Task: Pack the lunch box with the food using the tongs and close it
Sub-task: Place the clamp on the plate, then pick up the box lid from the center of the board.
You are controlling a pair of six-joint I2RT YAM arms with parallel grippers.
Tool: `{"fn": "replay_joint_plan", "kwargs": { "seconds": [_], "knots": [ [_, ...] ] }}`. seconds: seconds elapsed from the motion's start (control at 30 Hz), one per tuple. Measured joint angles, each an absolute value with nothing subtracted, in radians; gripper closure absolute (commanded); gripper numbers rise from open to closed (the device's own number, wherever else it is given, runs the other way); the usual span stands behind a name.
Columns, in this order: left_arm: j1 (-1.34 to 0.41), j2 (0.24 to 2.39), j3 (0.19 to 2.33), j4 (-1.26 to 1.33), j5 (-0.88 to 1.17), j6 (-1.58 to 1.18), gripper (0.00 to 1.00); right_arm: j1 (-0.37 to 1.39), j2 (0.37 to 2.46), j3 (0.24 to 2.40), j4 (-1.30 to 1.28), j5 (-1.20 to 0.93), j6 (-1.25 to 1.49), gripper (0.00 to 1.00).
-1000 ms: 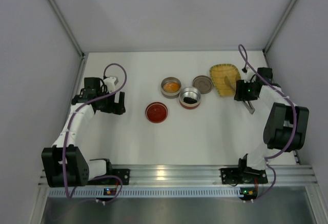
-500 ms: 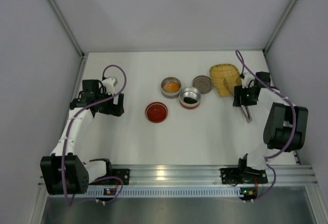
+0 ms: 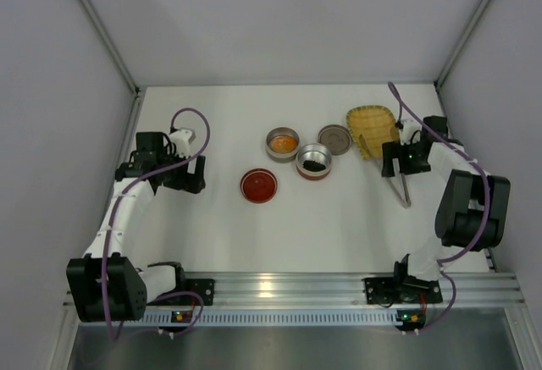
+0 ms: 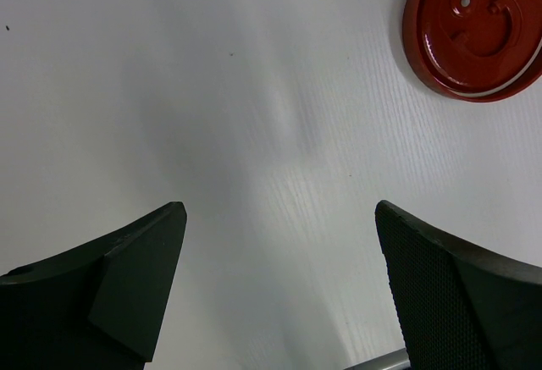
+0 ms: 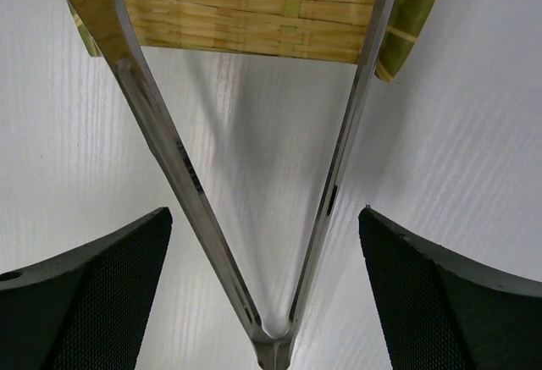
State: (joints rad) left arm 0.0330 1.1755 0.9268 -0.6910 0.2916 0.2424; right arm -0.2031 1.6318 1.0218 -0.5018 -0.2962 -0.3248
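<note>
My right gripper (image 5: 264, 218) gapes wide, straddling the slim silvery metal tongs (image 5: 182, 175) without touching them; my left gripper (image 4: 279, 209) gapes, empty.

Silvery tongs (image 5: 182, 175), yellow-green woven tray (image 5: 254, 6), red lid (image 4: 474, 27), black mesh-textured fingers (image 5: 93, 302), white table (image 4: 212, 91).

Both arms (image 3: 127, 205) are white links with black joint housings, a purple cable (image 3: 191, 113) looping along each. The left hand (image 4: 278, 218) and right hand (image 5: 264, 218) have black, finely dotted fingers (image 5: 85, 294).
</note>
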Motion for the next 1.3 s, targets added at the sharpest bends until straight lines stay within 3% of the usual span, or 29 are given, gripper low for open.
{"fn": "replay_joint_plan", "kwargs": {
  "seconds": [0.2,0.4,0.5,0.6,0.73,0.93,1.3],
  "knots": [
    [0.033,1.176,0.927,-0.714,0.31,0.267,0.02,-0.204,1.601,1.097,-0.58,-0.332,-0.393,0.09],
    [0.033,1.196,0.931,-0.744,0.375,0.295,0.02,-0.162,1.419,1.188,-0.699,-0.456,-0.594,0.12],
    [0.033,1.238,0.952,-0.781,0.436,0.306,0.02,-0.031,1.329,1.215,-0.734,-0.463,-0.718,0.19],
    [0.033,1.306,0.993,-0.815,0.5,0.314,0.02,0.206,1.279,1.205,-0.757,-0.448,-0.849,0.27],
    [0.033,1.369,1.03,-0.835,0.564,0.313,0.02,0.43,1.271,1.15,-0.768,-0.457,-1.023,0.49],
    [0.033,1.39,1.069,-0.855,0.624,0.302,0.02,0.654,1.398,1.14,-0.786,-0.44,-1.222,0.67],
    [0.076,1.436,1.109,-0.881,0.742,0.282,0.02,0.831,1.779,1.313,-0.77,-0.413,-1.388,0.69]
  ]
}}
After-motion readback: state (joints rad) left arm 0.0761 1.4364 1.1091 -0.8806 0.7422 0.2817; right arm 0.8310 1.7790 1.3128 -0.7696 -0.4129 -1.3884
